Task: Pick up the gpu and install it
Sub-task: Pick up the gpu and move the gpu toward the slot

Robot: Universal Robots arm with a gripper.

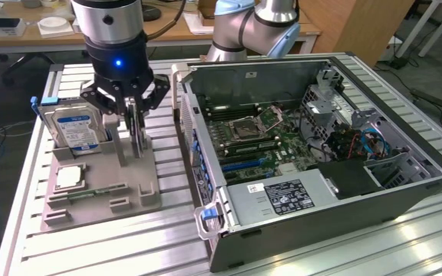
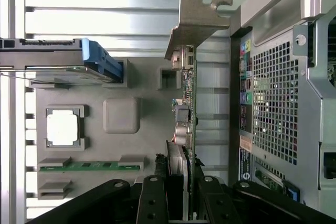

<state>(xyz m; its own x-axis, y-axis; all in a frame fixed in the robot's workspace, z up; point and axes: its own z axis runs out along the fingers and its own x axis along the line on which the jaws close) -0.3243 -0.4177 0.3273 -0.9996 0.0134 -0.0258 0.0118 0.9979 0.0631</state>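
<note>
**Layout at the grip.** The slatted aluminium table [image 1: 344, 253] carried an open black-and-grey metal computer case [image 1: 374, 201], its motherboard exposed. Behind the table stood cluttered wooden desks [image 1: 21, 35] and a tall wooden cabinet [image 1: 351, 23], with cables lying on the floor. The silver-blue robot arm [image 1: 240, 26] rose past the top of the picture, so its upper links were not visible.

On the exterior view's left of the case lay a grey moulded plastic tray [image 1: 110, 175]. A silver hard drive with a blue-white label [image 1: 76, 127] stood upright in its far end.

The black gripper [image 1: 133, 129] was clamped on the gpu [image 1: 138, 141], a thin dark circuit card standing on edge over the tray. In the wrist view one finger [image 2: 152, 203] pressed each face of the card [image 2: 187, 103], and its silver bracket projected at the end away from the gripper [image 2: 181, 203]. The fingers hid the card's fan almost entirely. Whether its lower edge sat in the tray slot could not be made out.

A square silver processor chip [image 1: 69, 176] and a narrow green memory stick [image 1: 90, 193] lay in the tray's near pockets.
</note>
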